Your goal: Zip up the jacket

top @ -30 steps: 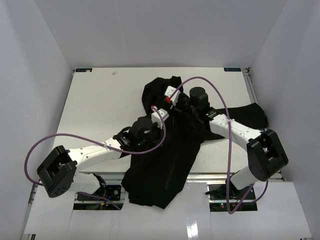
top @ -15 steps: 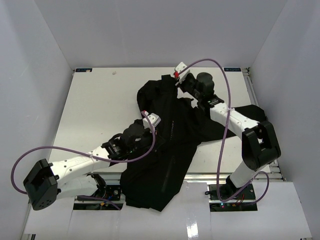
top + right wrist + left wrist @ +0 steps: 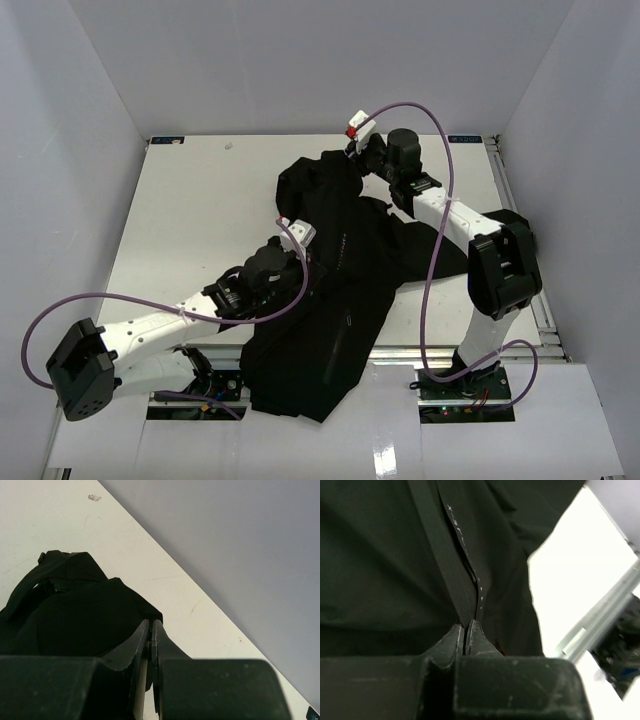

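Note:
The black jacket [image 3: 340, 300] lies stretched from the table's far middle to over the near edge. My left gripper [image 3: 310, 254] sits on its middle, shut on a fold of the front. In the left wrist view a flat strip and a zipper line [image 3: 470, 565] with pale dots run away from the closed gripper [image 3: 466, 628] across the jacket [image 3: 380, 570]. My right gripper [image 3: 348, 160] is at the jacket's far end. In the right wrist view that gripper [image 3: 151, 626] is shut on a corner of the jacket [image 3: 75, 615], well above the table.
The white table [image 3: 200, 200] is bare to the left of the jacket; a small mark [image 3: 94, 498] lies near the back wall. One sleeve [image 3: 500, 225] trails right under the right arm. The table's metal front rail [image 3: 600, 625] shows in the left wrist view.
The right gripper has carried the jacket's far end toward the back wall, stretching the fabric. The left arm has moved only slightly, still pinching the front.

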### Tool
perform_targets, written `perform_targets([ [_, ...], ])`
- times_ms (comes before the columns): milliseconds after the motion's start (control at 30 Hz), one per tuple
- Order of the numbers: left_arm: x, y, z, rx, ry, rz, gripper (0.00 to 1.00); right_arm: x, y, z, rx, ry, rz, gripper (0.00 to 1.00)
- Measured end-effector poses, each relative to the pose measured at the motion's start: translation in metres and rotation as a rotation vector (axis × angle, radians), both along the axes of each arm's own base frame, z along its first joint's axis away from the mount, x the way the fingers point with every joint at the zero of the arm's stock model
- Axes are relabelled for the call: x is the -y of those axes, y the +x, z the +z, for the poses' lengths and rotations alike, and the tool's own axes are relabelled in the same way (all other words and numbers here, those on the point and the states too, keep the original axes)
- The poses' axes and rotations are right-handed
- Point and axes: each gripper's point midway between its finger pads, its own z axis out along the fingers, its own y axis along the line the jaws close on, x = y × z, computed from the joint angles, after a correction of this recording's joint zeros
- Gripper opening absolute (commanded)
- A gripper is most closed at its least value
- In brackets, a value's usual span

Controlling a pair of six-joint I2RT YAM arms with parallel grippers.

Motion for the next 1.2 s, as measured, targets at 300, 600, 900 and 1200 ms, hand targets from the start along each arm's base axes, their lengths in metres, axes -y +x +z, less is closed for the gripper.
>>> perform_targets([
  [300,0.009,0.080,-0.009,-0.065,-0.012,0.158,0.00,-0.003,0.065,0.026,0.048,0.022,-0.060,0.08],
  [600,0.046,0.147,0.006,-0.069,-0.087,0.113,0.00,0.028,0.122,0.043,0.162,0.035,-0.185,0.08],
  [900,0.027,0.175,-0.036,-0.175,-0.115,0.182,0.75,0.014,0.131,0.016,0.143,0.097,-0.132,0.91],
  [1200,0.005,0.165,-0.026,-0.191,-0.049,0.184,0.98,0.030,0.072,0.034,-0.027,0.235,-0.215,0.90],
])
